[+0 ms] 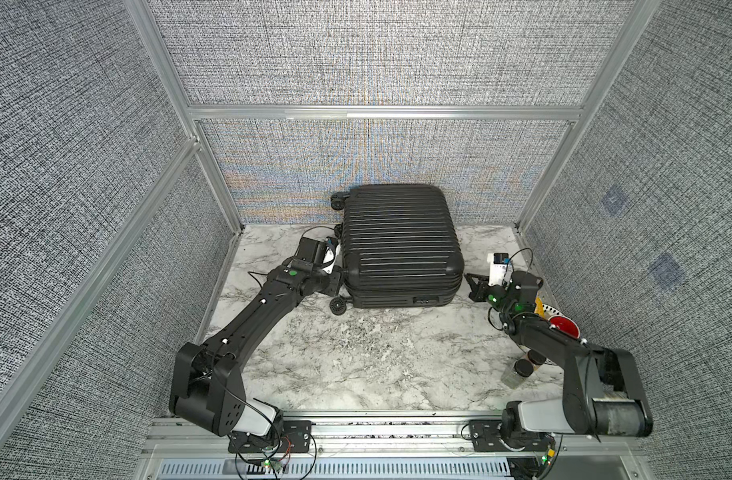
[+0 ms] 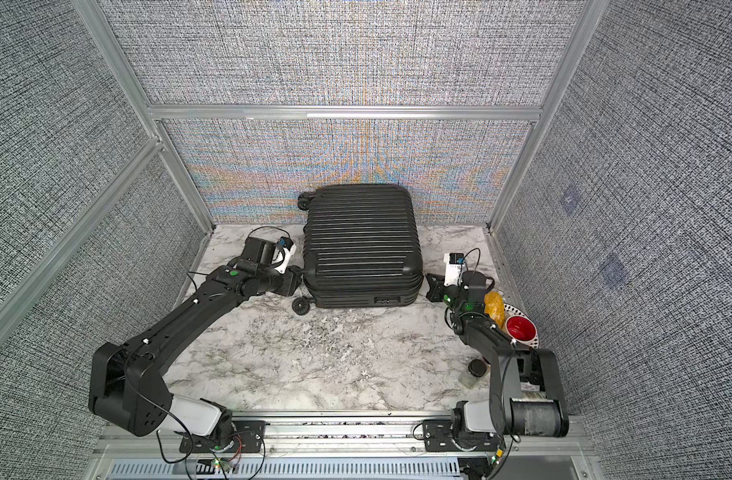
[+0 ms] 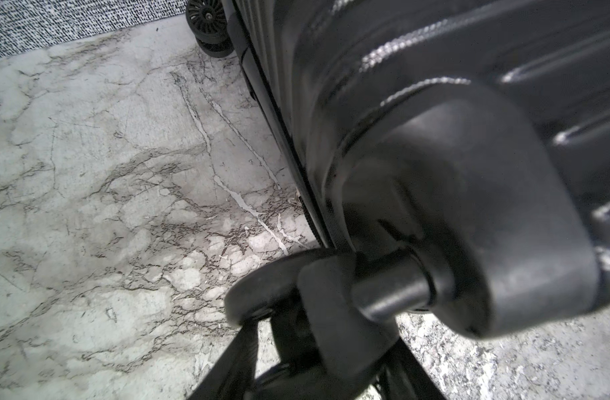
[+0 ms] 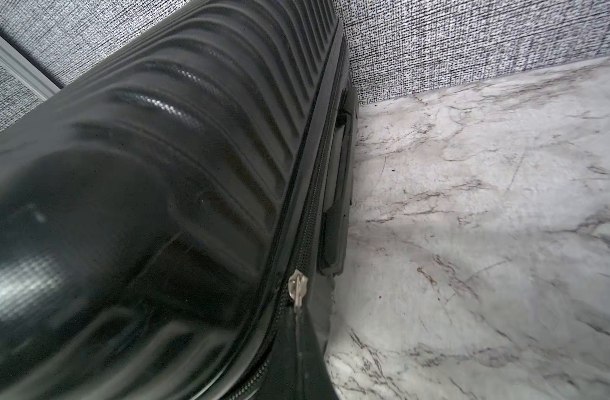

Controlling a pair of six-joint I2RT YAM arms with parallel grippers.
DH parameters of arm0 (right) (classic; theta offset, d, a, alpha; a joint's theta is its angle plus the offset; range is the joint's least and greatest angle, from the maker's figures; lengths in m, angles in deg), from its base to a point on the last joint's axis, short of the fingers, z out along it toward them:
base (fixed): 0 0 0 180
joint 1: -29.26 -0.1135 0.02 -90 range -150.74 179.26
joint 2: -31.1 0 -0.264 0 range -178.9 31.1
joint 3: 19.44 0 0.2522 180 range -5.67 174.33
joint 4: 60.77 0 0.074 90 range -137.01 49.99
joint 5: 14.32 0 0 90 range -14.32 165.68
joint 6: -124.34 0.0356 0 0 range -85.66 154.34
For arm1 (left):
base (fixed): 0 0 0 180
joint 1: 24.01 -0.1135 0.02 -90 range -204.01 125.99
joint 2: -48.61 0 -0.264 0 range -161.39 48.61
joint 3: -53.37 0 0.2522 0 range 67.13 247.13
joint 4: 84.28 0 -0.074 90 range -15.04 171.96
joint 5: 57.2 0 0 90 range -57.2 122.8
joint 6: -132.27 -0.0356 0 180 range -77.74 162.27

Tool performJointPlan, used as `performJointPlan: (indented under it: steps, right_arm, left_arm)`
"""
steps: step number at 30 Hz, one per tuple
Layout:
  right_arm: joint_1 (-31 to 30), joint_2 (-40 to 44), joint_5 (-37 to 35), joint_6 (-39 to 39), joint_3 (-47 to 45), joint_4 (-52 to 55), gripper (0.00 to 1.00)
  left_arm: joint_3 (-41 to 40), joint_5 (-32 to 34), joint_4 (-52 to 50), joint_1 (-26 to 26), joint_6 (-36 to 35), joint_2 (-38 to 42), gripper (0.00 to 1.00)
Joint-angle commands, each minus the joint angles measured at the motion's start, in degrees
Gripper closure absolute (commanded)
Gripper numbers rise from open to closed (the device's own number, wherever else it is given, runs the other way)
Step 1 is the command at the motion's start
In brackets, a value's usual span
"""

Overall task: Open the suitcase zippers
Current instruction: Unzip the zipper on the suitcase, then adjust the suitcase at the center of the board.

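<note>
well, the right gripper (image 4: pixel 300 332) pinches the zipper pull (image 4: pixel 297 289) on the suitcase (image 1: pixel 399 245). the left gripper (image 3: pixel 327 336) straddles a wheel (image 3: pixel 262 287), grip unclear.

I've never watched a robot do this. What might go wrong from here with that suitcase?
1. The right end effector seems to pinch only the small zipper pull; it may slip off when dragged round the corner of the suitcase.
2. The left end effector straddles a wheel; wheels swivel, so the suitcase might shift.
3. Close beside the right arm sit jars and a red cup; a swing may knock them.
</note>
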Motion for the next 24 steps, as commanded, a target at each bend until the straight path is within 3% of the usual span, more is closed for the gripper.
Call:
performJointPlan:
  steps: [1, 8, 11, 12, 13, 21, 24]
  right_arm:
    - [0.72, -3.73, 7.49, -1.29, 3.90, -7.95, 1.00]
    - [1.10, -10.46, 13.17, -1.52, 9.16, -7.36, 1.00]
    - [0.68, -8.59, 13.04, -0.11, 6.20, -8.88, 1.00]
    - [0.24, -7.23, 12.34, 0.46, 4.86, -9.05, 1.00]
    - [-0.18, -6.12, 11.66, 0.95, 3.42, -9.42, 1.00]
    - [-6.97, 7.97, 6.09, 5.00, -8.83, -9.90, 1.00]
    - [-12.38, 13.07, 3.94, 4.25, -11.76, -7.78, 1.00]
  left_arm:
    - [0.08, 1.03, 0.23, -0.11, -0.14, 0.10, 0.59]
    - [0.60, 2.53, -0.07, -0.19, 0.19, -0.01, 0.59]
    - [1.19, 4.29, -0.21, -1.12, 1.85, 0.21, 0.32]
    - [1.52, 4.64, -0.42, -1.71, 2.57, 0.33, 0.10]
    - [1.73, 4.84, -0.47, -2.21, 3.25, 0.62, 0.01]
    - [2.03, 10.05, -2.39, -3.71, 9.17, 8.47, 0.00]
    - [0.99, 3.56, -2.14, -3.31, 8.21, 12.55, 0.01]
